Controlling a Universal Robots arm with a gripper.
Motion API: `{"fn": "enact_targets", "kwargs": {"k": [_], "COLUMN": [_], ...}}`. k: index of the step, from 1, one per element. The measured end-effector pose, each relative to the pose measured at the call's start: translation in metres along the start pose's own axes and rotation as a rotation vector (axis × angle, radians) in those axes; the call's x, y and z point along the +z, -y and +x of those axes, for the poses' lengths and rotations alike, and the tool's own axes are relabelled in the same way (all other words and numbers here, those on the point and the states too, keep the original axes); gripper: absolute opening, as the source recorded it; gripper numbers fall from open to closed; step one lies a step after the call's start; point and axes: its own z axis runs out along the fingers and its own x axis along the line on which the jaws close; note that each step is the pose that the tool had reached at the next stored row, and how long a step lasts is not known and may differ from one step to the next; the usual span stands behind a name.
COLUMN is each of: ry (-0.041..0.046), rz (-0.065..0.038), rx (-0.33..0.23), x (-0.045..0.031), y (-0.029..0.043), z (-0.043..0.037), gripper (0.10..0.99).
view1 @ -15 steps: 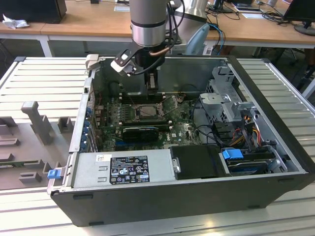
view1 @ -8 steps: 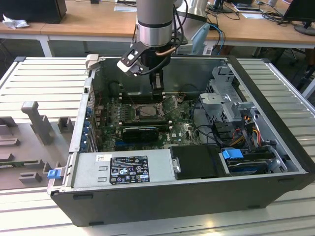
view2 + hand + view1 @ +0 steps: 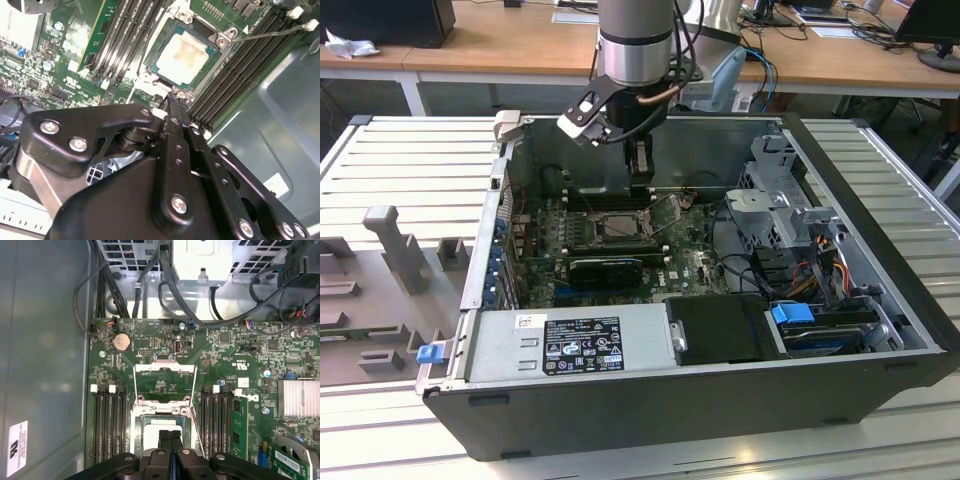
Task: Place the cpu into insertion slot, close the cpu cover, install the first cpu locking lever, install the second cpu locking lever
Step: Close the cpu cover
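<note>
Evidently your empty, pinched-shut gripper (image 3: 170,434) hovers by the seated cpu (image 3: 185,52) because the cpu cover (image 3: 668,222), at the exterior view's three o'clock, stands open.

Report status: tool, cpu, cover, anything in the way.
Tool shut, nothing in it, tips at the insertion slot rim. Cpu lying in the slot. Cpu cover flipped open. No obstruction seen over the slot.

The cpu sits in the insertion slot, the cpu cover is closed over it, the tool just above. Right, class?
No: the cpu cover is open, swung back off the cpu, as the first wrist view shows. The rest holds.
</note>
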Motion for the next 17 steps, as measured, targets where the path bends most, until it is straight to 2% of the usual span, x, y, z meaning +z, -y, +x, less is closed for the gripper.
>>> {"fn": "enact_targets", "kwargs": {"k": [4, 10, 17], "ry": [-0.0003, -0.0003, -0.0004], "rz": [0.000, 0.000, 0.003], "rx": [0.000, 0.000, 0.000], "x": [-0.0029, -0.0033, -0.0030], "y": [-0.0002, -0.0007, -0.0050], "z": [0.0001, -0.0001, -0.0002], "gripper": [0.106, 0.106, 0.106]}}
